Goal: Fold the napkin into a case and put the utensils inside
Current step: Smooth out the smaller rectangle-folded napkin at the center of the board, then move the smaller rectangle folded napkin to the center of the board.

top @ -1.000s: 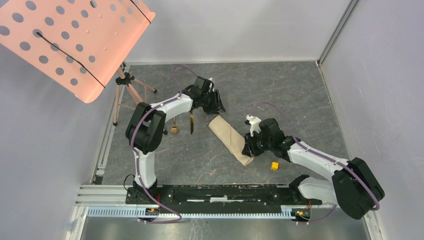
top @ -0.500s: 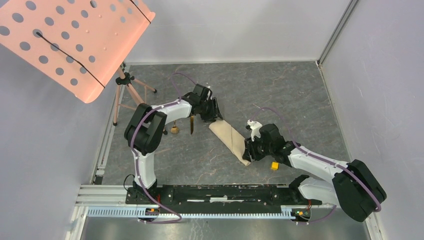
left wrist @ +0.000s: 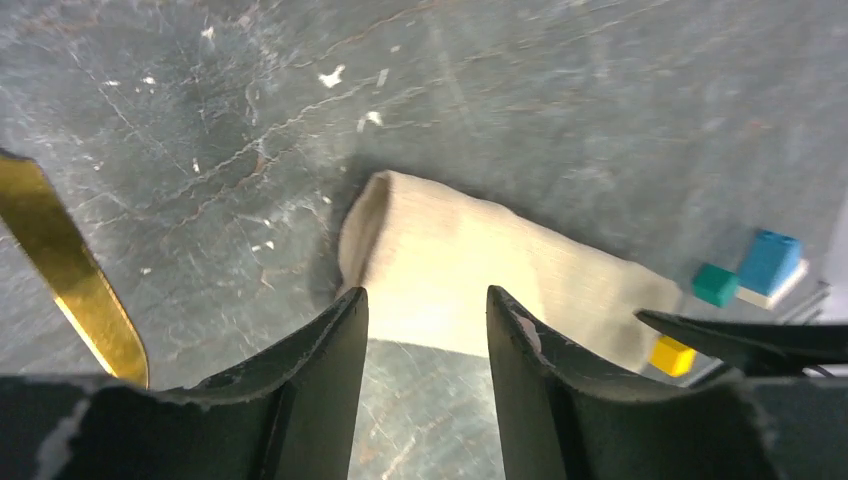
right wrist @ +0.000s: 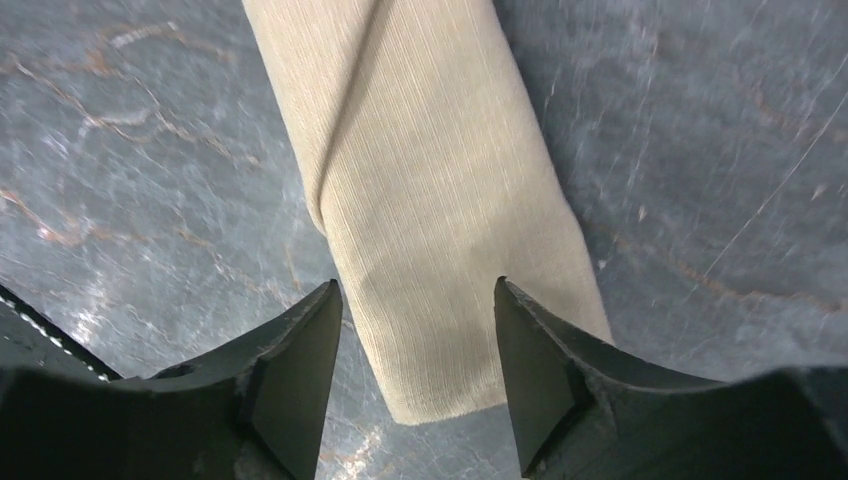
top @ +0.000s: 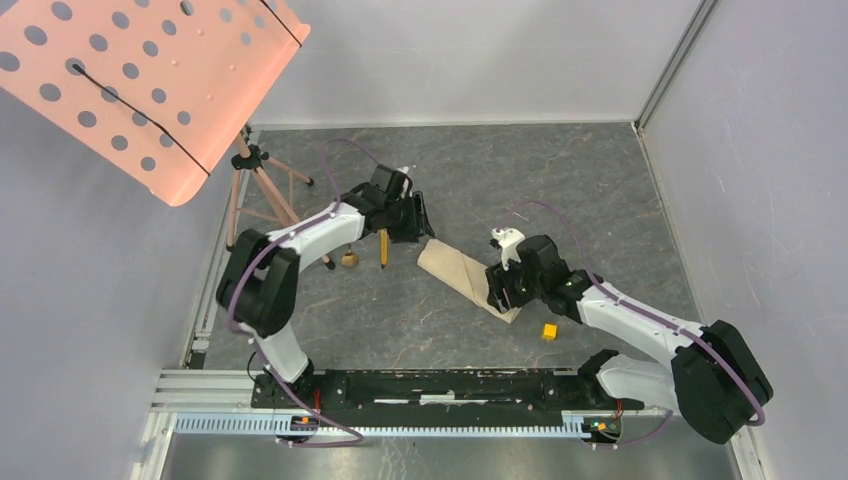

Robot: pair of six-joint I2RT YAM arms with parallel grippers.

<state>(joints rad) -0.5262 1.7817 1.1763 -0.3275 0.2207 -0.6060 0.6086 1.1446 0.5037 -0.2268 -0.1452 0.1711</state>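
Note:
The beige napkin (top: 455, 270) lies folded into a long narrow strip, slanting across the middle of the table. My left gripper (top: 419, 228) hovers open just off its far end (left wrist: 440, 270), with nothing between the fingers (left wrist: 340, 335). My right gripper (right wrist: 418, 300) stands open over the near end of the napkin (right wrist: 430, 200), which lies flat on the table. The gold knife (top: 382, 250) and the gold spoon (top: 349, 259) lie left of the napkin. The knife's blade (left wrist: 70, 270) shows in the left wrist view.
A small yellow cube (top: 549, 331) sits right of the napkin's near end. In the left wrist view, teal (left wrist: 715, 283) and blue (left wrist: 770, 262) cubes sit beyond the napkin. A pink perforated stand (top: 140, 80) on a tripod (top: 255, 185) fills the far left.
My right gripper has opened and let the napkin's near end drop flat. My left gripper came down to the far end, then drew back left, opening a little wider.

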